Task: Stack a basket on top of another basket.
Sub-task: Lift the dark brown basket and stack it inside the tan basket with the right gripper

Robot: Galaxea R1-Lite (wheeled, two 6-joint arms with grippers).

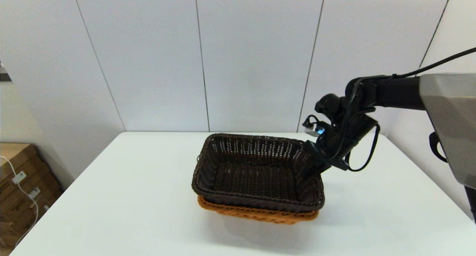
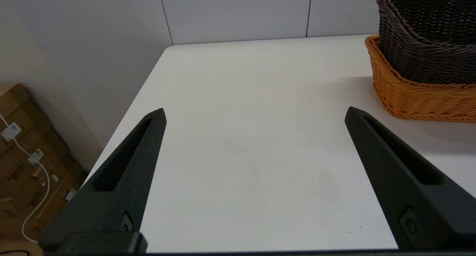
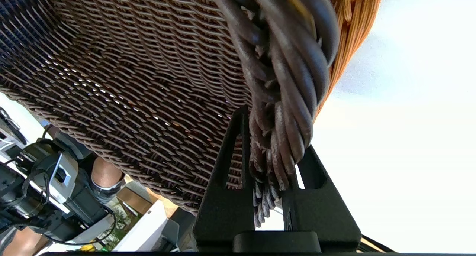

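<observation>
Right gripper (image 1: 311,167) pinches the dark basket (image 1: 256,172) by its right rim; basket sits nested on orange basket (image 1: 260,213). Left gripper (image 2: 254,116) idle, fingers wide, off left.

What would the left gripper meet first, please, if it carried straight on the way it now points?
Probably nothing but bare white table. The left gripper is open and aimed across it; the orange basket, with the dark basket nested in it, sits off to one side, apparently outside that line, though depth is unclear.
</observation>
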